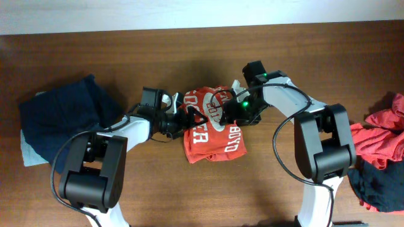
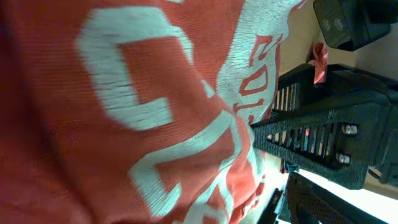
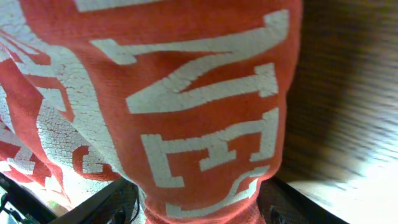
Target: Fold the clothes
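Note:
A red shirt (image 1: 211,129) with white lettering lies crumpled at the table's middle. My left gripper (image 1: 185,118) is at its upper left edge and my right gripper (image 1: 238,112) is at its upper right edge; both are open at the cloth. In the left wrist view the shirt (image 2: 124,112) fills the frame and hides most of the jaws (image 2: 261,208). In the right wrist view a fold of the shirt (image 3: 199,112) is bunched between the two fingers (image 3: 199,208).
A dark navy garment (image 1: 63,116) lies over a pale cloth at the left. A red clothes pile (image 1: 385,135) and a dark garment (image 1: 379,186) sit at the right edge. The right gripper's black body (image 2: 329,137) shows in the left wrist view.

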Controlling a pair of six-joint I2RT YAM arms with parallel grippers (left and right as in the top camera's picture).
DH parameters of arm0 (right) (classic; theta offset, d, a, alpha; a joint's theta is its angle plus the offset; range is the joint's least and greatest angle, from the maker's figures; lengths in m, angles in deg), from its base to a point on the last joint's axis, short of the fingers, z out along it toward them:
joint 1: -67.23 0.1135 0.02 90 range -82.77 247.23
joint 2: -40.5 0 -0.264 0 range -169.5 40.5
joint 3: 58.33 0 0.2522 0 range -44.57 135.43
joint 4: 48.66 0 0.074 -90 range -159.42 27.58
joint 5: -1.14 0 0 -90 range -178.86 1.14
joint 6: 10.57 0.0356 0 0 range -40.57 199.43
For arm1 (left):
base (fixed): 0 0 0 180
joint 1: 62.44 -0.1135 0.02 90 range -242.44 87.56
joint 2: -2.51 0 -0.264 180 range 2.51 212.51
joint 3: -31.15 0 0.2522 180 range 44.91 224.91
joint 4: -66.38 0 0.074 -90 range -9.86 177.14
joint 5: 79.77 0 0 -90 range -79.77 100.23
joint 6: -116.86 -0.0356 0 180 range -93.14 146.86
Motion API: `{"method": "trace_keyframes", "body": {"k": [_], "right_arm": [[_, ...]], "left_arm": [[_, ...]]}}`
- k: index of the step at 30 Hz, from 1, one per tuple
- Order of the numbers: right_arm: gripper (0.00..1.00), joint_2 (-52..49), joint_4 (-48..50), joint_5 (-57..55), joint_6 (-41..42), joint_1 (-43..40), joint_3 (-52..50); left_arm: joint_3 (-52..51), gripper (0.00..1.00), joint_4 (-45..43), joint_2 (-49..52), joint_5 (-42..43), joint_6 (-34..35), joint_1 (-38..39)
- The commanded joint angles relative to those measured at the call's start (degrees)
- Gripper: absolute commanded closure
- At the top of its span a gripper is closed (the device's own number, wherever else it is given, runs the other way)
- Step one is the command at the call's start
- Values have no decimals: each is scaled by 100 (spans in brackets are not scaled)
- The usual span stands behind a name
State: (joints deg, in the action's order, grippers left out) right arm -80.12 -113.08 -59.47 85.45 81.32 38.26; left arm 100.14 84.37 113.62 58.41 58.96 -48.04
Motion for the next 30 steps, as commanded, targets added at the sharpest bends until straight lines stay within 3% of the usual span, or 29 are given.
{"method": "trace_keyframes", "body": {"k": [1,3,8,11,15,19,23,30], "right_arm": [[32,-170,2,11,28,192,-44],[32,-170,-11,11,28,192,-44],[32,-170,-35,11,28,203,-44],[36,-170,-142,9,26,201,-44],[46,-105,-404,-13,-282,114,-35],[47,297,-708,-33,-280,-404,-9],[47,841,-787,-28,-278,-1062,-7],[46,1095,-837,-31,-278,-1517,-9]], "left_arm": [[-205,11,-37,317,-575,-197,278],[-203,23,-188,321,-573,-199,345],[-203,81,-350,321,-573,-240,367],[-203,100,-385,321,-407,-472,367],[-146,100,-393,293,33,-870,328],[48,100,-68,-107,26,-1147,225],[275,100,573,-896,-859,-1574,195],[284,100,590,-1078,-905,-1593,195]]}}
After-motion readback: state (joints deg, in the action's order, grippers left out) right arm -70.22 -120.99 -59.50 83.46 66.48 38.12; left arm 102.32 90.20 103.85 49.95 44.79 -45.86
